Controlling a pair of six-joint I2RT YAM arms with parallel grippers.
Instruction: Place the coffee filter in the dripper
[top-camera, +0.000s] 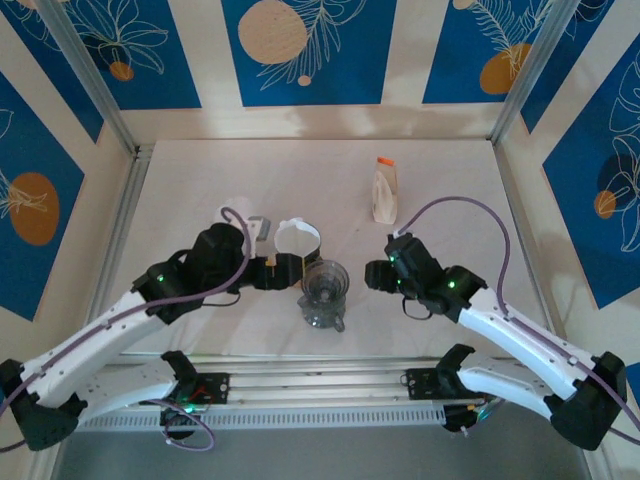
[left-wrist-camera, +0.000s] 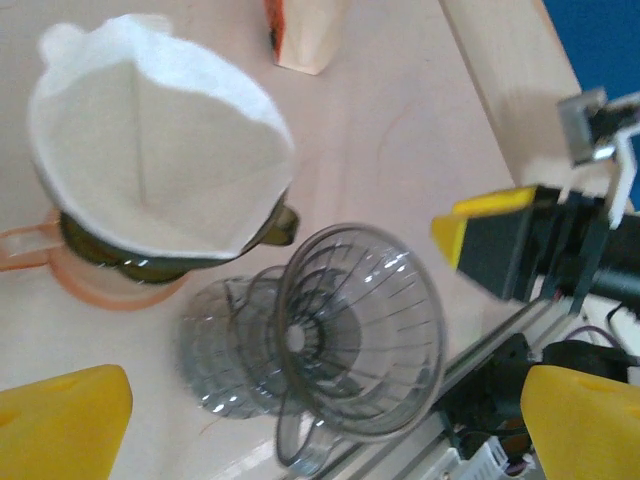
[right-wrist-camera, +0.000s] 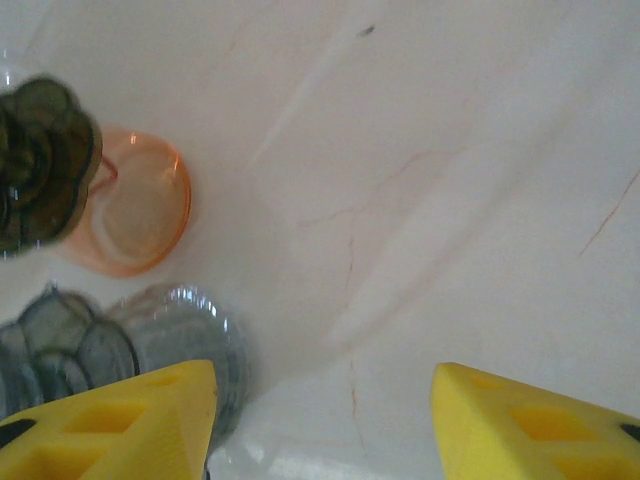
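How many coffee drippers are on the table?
At least 2. One dark dripper holds the white paper filter; one clear dripper sits beside it, nearer the arm bases. Another may be hidden behind the left arm.

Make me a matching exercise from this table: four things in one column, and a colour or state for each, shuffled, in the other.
Column one:
1. coffee filter
2. clear dripper
3. carton
4. left pincer

Column two:
A. open wide
B. white, sitting in the olive dripper
C. orange top
D. empty

Pairs: 1-B, 2-D, 3-C, 4-A.
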